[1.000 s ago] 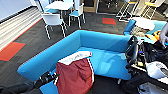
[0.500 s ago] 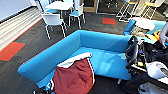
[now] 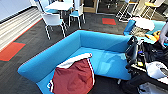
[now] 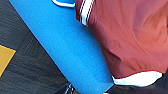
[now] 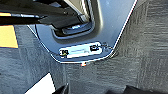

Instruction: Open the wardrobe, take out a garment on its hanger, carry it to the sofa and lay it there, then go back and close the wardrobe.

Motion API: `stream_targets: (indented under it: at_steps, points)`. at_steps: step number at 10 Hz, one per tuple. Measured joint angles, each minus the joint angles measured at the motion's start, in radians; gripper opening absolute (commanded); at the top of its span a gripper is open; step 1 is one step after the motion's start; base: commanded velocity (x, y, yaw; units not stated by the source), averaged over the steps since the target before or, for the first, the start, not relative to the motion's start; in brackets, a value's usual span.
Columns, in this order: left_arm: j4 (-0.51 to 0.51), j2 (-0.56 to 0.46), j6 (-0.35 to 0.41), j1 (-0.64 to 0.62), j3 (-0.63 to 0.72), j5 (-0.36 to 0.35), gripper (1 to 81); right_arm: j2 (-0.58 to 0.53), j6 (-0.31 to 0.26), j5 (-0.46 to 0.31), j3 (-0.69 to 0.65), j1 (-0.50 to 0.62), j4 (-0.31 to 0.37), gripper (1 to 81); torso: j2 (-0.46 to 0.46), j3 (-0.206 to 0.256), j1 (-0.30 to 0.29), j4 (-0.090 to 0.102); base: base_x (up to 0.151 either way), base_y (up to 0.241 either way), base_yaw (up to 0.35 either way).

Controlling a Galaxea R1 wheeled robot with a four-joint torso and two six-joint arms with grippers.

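Observation:
The bright blue sofa (image 3: 105, 42) stands right in front of me in the head view. The maroon garment (image 3: 73, 77) with its white sleeve lies spread on the near end of the seat and hangs over the front edge. In the left wrist view the garment (image 4: 130, 37) rests against the sofa's rounded blue edge (image 4: 67, 52). A thin white curve beside the striped hem looks like the hanger (image 4: 62, 3). My right arm (image 3: 132, 53) is folded by my body at the sofa's right end. The right wrist view faces my own base (image 5: 82, 37) and the carpet.
White chairs (image 3: 53, 21) and a white table (image 3: 61, 5) stand behind the sofa on dark carpet with red patches (image 3: 10, 51). A second blue seat (image 3: 140, 27) piled with things is at the back right. A person's hand (image 3: 163, 35) shows at the right edge.
The garment has settled a little lower onto the seat. The sofa and the furniture behind it have not shifted in the picture.

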Motion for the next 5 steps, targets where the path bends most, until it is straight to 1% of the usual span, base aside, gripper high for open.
stream_targets:
  at_steps: [3, 5]
  points:
    - [0.24, 0.08, 0.0, 0.177, -0.008, 0.055, 81.1, 0.003, 0.007, 0.0, -0.024, 0.004, 0.001, 81.1, 0.0, 0.001, 0.0, 0.0, 0.0, 0.0, 0.0]
    - [0.38, 0.15, 0.0, 0.274, -0.029, 0.071, 81.1, 0.014, 0.009, 0.003, -0.024, 0.016, 0.001, 81.1, 0.0, 0.001, -0.001, 0.0, 0.0, 0.0, 0.0]
